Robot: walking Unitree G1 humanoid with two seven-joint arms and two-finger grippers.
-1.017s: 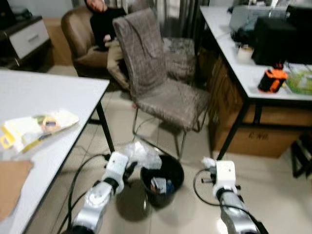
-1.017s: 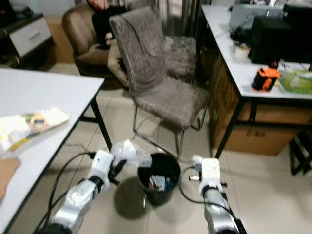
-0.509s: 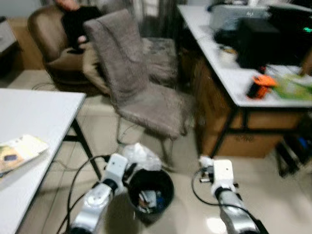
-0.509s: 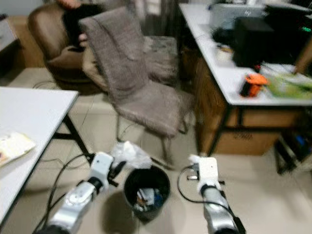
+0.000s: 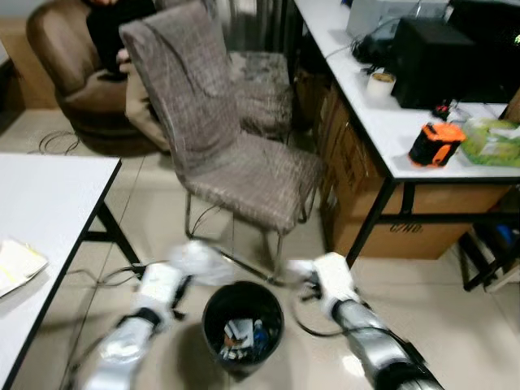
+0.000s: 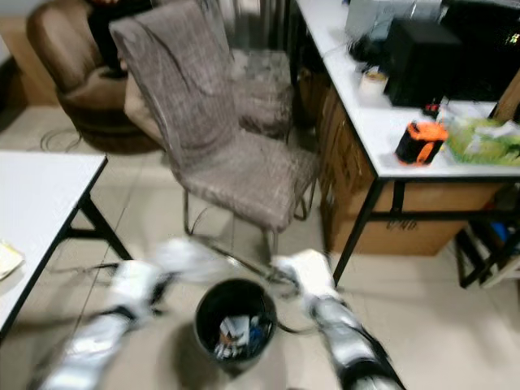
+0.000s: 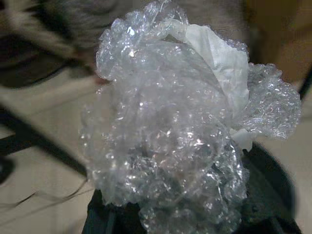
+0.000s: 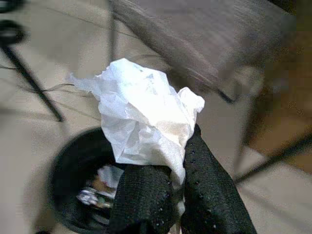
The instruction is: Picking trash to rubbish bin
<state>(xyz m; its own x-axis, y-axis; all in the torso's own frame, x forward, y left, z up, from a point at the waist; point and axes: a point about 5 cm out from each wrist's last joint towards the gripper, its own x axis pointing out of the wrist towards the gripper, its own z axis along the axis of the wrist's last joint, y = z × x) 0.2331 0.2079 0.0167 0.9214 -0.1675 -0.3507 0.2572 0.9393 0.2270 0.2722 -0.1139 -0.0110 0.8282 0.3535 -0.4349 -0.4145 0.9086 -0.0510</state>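
Tiled floor under you, black bin (image 5: 242,327) dead centre below the grey chair (image 5: 223,138). Your left gripper (image 7: 161,214) clamps a bubble wrap wad (image 7: 175,131) beside the bin's left rim; your right gripper (image 8: 168,195) pinches crumpled paper (image 8: 144,112) over its right rim. Your right arm has swung inward. The wrist views show both grips.

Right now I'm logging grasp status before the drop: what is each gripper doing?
Left gripper: shut on a crumpled wad of clear bubble wrap.
Right gripper: shut on a crumpled white paper.
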